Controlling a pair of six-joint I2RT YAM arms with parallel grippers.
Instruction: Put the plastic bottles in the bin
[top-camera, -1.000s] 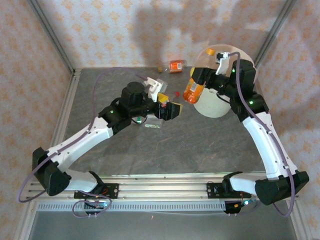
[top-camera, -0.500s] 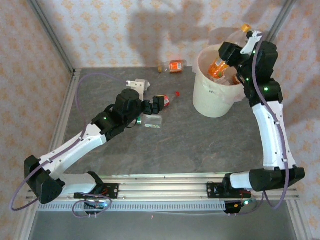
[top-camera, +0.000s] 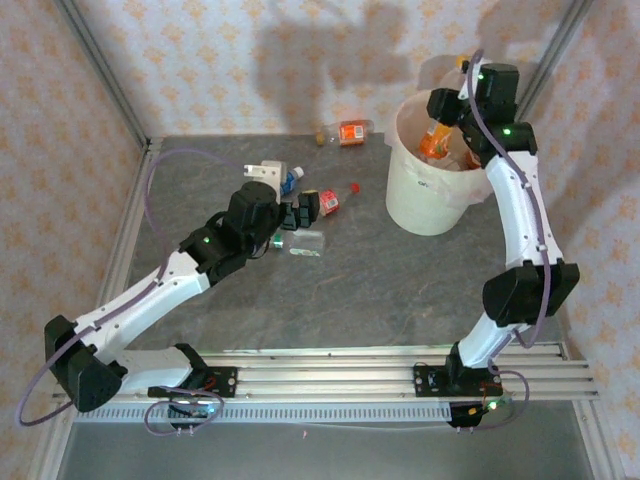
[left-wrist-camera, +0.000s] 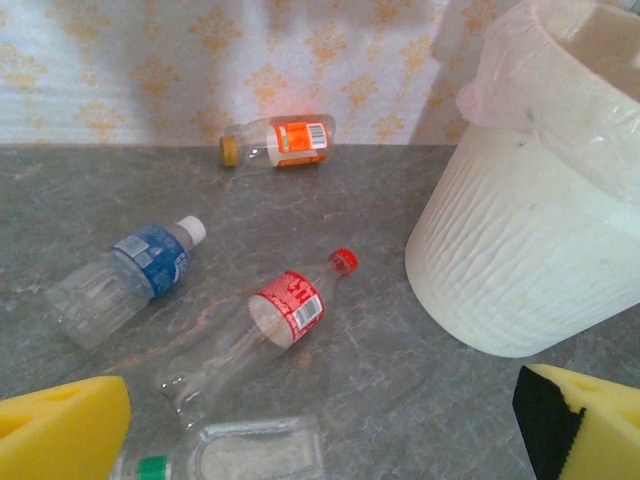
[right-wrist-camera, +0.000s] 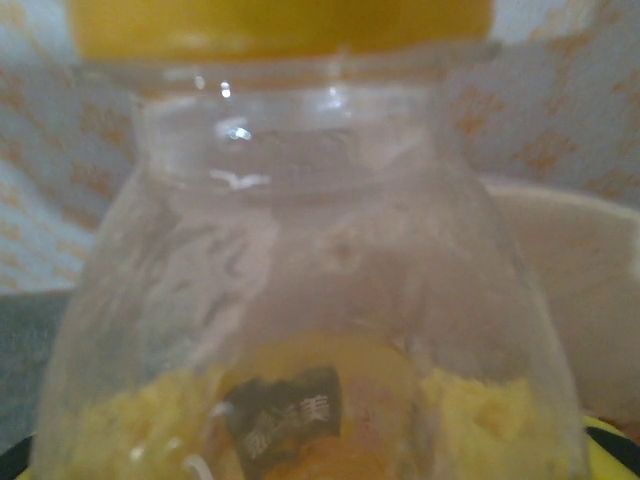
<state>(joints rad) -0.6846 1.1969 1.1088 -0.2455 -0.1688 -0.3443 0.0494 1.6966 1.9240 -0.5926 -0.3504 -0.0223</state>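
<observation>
My right gripper (top-camera: 447, 112) hangs over the bin (top-camera: 425, 195), shut on an orange-labelled plastic bottle (top-camera: 433, 141) that tilts down into it. In the right wrist view this clear bottle (right-wrist-camera: 300, 250) with a yellow cap fills the space between my yellow pads (right-wrist-camera: 95, 440). My left gripper (top-camera: 302, 211) stands open over the table. Ahead of its pads (left-wrist-camera: 60, 430) lie a red-labelled bottle (left-wrist-camera: 270, 320), a blue-labelled bottle (left-wrist-camera: 125, 280) and a flattened clear bottle (left-wrist-camera: 245, 455) with a green cap. An orange-labelled bottle (left-wrist-camera: 280, 140) lies by the back wall.
The bin (left-wrist-camera: 530, 230) stands at the back right near the wall, with more bottles inside it. A small red cap (top-camera: 355, 187) sits on the red-labelled bottle. Patterned walls and metal frame posts close in the table.
My right arm has swung the orange-labelled bottle from the bin's left side to above its opening. My left arm has pulled back and dropped lower, uncovering the blue-labelled bottle.
</observation>
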